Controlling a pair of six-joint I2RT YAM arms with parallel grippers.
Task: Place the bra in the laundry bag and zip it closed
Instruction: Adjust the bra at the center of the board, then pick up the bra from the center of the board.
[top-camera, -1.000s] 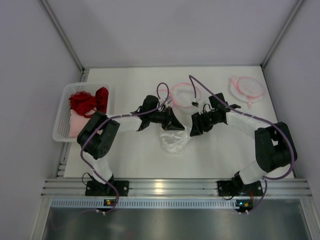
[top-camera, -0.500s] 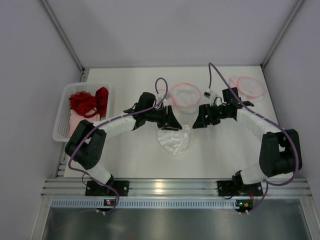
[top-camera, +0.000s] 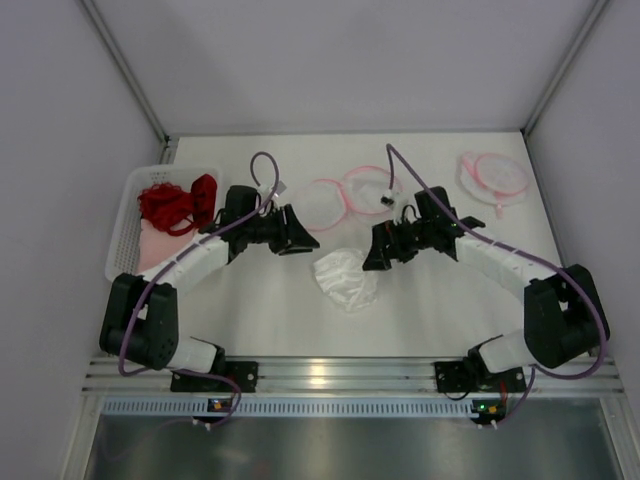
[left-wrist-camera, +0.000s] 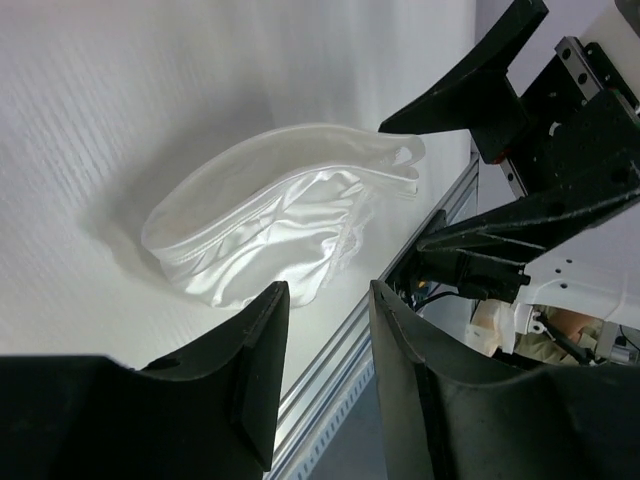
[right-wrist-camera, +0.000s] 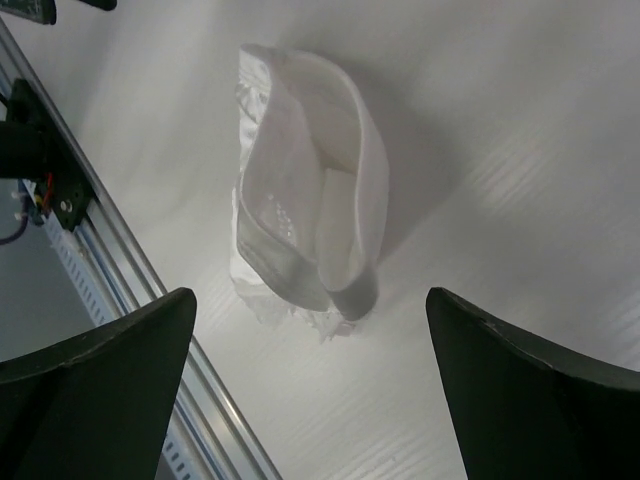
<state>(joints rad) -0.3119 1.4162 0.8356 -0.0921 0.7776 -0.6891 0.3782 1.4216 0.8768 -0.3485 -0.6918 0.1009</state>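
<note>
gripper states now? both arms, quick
Left gripper: partly open, holding nothing.
Right gripper: wide open, holding nothing; the bra lies free below it.

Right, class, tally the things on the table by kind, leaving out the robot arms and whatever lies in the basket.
Pink-rimmed laundry bags: 2
White bra: 1
Basket: 1
Total: 4
</note>
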